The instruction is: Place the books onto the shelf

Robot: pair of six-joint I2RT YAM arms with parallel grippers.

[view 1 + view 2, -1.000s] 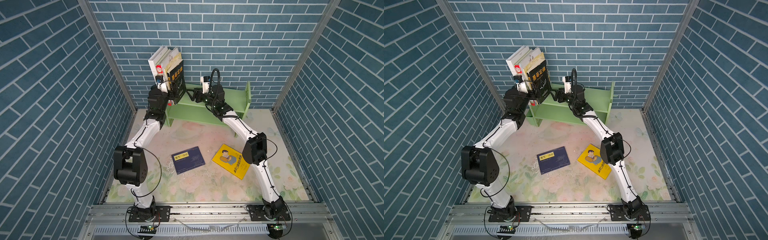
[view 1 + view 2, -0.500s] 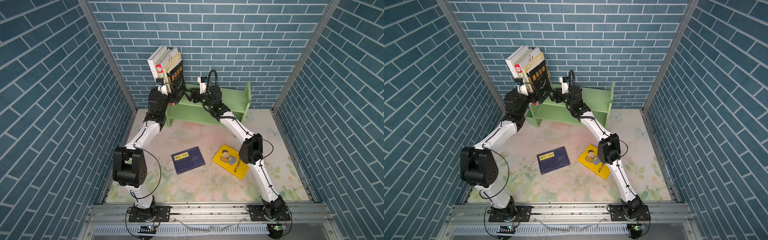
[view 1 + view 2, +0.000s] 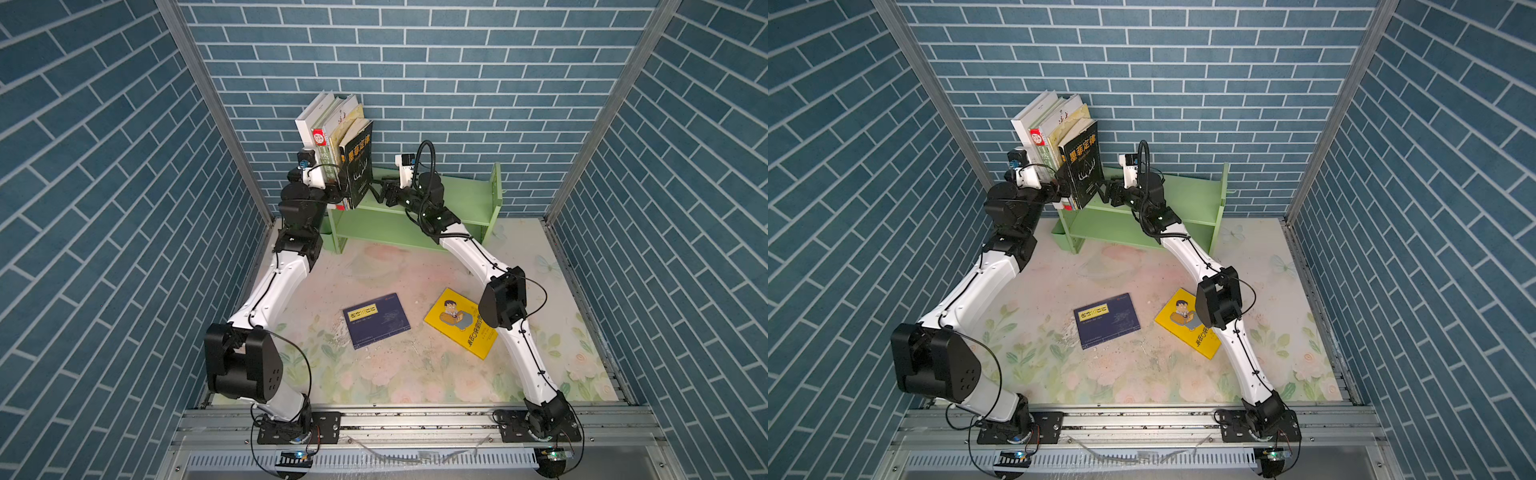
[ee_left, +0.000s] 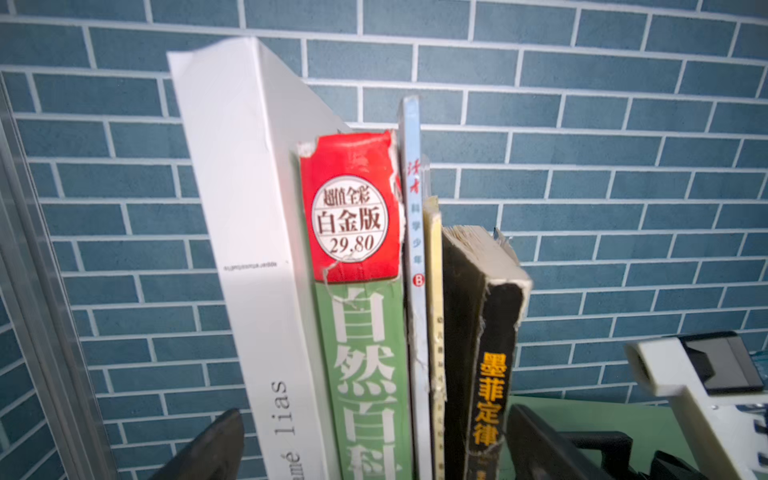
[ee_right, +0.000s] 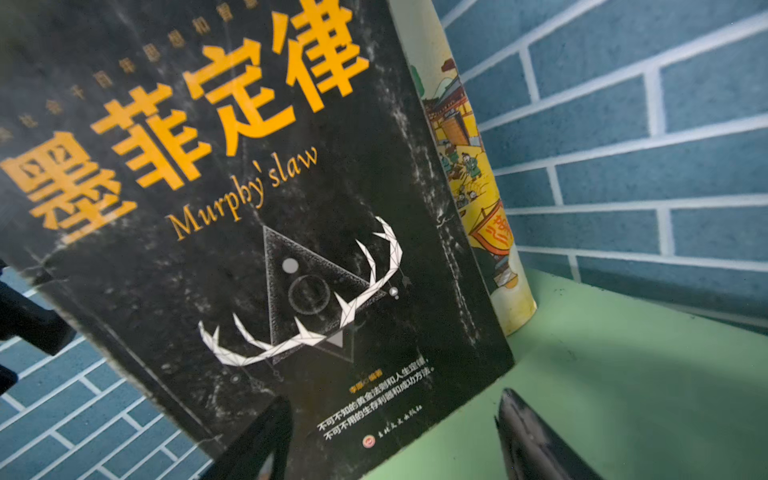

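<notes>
The left hand [image 4: 374,419] had its fingers spread wide, 1 on each side of a row of 5 books on the top tier at the left end of the green shelf [image 3: 457,199]. A sliver of wall showed beside the thick white book [image 4: 249,208], so it seemed to bracket the row rather than squeeze it.

Next in the row came the green-and-red encyclopedia [image 4: 361,332], a thin white book [image 4: 415,249], a pale yellow book [image 4: 434,257] and a black paperback [image 5: 291,208] with frayed corners. The thick 2 would probably be heavy and stiff, the thin 2 floppy. The row stood tilted and would likely topple if let go, so pressure belonged low on the outer covers.

The right hand [image 5: 392,397] hung at the black cover with its fingers apart, gripping nothing.

To its right the top tier lay bare up to the right side panel [image 3: 495,187], which left open room.

On the table [image 3: 395,374] lay the navy book [image 3: 376,320] and, just beside it, the bright yellow cartoon-man book [image 3: 459,322]. Both were flat, so a long edge probably needed lifting first.
</notes>
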